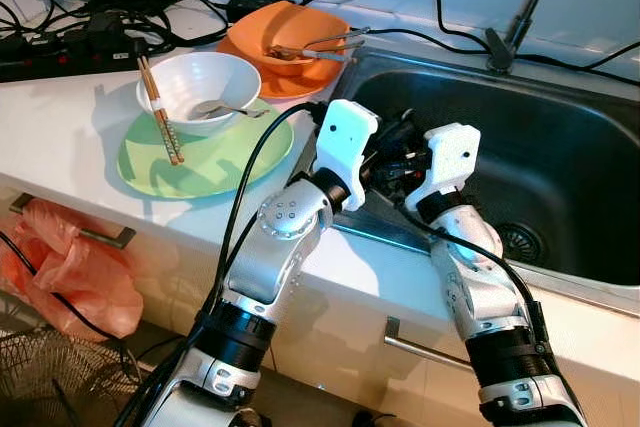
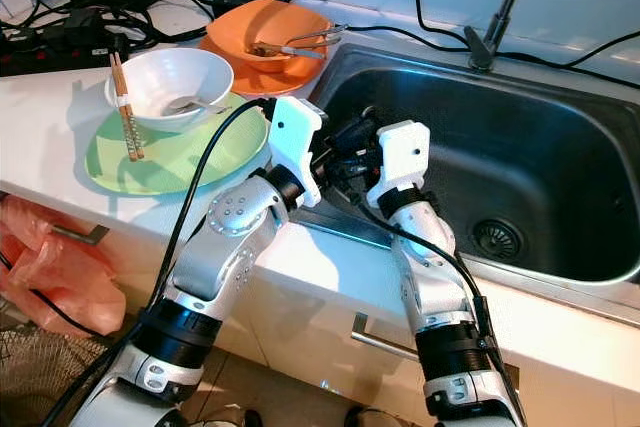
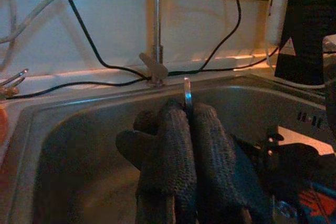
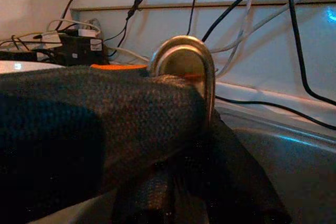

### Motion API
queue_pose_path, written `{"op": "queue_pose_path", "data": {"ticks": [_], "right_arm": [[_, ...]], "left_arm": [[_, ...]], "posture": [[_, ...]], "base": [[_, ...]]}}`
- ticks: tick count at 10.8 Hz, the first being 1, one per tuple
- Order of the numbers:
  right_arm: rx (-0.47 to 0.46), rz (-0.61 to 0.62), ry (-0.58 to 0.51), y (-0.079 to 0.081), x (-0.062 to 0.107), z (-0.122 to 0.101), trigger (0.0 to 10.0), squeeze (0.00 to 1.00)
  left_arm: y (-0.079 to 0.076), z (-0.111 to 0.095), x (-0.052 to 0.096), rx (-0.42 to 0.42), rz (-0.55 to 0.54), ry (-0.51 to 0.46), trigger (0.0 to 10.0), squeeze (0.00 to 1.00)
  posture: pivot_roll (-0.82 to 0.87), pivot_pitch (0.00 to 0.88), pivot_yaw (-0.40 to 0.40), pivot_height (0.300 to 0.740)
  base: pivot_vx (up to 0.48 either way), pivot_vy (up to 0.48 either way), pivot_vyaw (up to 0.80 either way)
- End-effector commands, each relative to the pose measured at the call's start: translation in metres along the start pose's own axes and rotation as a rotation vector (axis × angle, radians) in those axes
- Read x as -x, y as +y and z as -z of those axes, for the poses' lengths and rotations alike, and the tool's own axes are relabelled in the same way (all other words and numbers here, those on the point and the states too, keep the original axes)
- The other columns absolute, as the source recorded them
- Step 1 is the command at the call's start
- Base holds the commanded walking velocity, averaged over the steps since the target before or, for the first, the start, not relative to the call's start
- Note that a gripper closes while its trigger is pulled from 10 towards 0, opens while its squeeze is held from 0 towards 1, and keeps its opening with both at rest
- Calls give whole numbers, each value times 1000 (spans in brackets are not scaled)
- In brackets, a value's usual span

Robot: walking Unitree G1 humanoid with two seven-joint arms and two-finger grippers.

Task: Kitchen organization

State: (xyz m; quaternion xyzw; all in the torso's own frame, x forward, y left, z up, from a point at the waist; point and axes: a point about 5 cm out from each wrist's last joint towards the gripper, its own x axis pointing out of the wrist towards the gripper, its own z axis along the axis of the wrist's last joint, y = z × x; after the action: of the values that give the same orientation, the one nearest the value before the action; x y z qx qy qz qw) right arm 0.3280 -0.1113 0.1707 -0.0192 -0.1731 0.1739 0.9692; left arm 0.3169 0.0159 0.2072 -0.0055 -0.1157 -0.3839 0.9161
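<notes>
While both arms reach over the front rim of the steel sink (image 1: 560, 137), the left gripper (image 3: 186, 129) has its fingers pinched together on a thin metal utensil handle (image 3: 187, 94). The right gripper (image 4: 178, 145) is next to that utensil (image 4: 184, 69), whose rounded end pokes up. Both sit close together just inside the basin. Further back on the counter (image 1: 50, 127), a white bowl (image 1: 198, 82) with chopsticks (image 1: 160, 112) rests on a green plate (image 1: 200, 162), with an orange bowl (image 1: 290, 37) holding tongs behind it.
</notes>
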Motion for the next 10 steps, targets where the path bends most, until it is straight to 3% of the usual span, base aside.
{"op": "queue_pose_path", "data": {"ticks": [1, 3, 4, 5, 6, 10], "right_arm": [[15, -2, 9, -1, 2, 1, 0, 0], [14, -3, 11, -1, 1, 1, 0, 0], [13, -2, 11, -1, 1, 1, 0, 0], [9, 20, 15, -3, 0, 2, 8549, 0], [5, 29, 18, -4, 0, 2, 10000, 0], [6, 78, 33, -11, -1, 3, 10000, 0]], "left_arm": [[5, -9, -4, -17, -40, -36, 10000, 0], [7, -8, -4, -25, -57, -33, 10000, 0], [9, -8, -4, -25, -67, -35, 10000, 1000], [10, -7, -4, -22, -74, -32, 10000, 1000], [11, -7, -4, -20, -77, -31, 10000, 1000], [10, -7, -5, -11, -73, -35, 10000, 1000]], "posture": [[34, 82, -5, 740], [35, 82, -4, 740], [34, 81, -4, 740], [34, 81, -3, 740], [33, 81, -3, 740], [35, 77, -3, 740]], "base": [[0, 0, 0], [0, 0, 0], [0, 0, 0], [0, 0, 0], [0, 0, 0], [0, 0, 0]]}}
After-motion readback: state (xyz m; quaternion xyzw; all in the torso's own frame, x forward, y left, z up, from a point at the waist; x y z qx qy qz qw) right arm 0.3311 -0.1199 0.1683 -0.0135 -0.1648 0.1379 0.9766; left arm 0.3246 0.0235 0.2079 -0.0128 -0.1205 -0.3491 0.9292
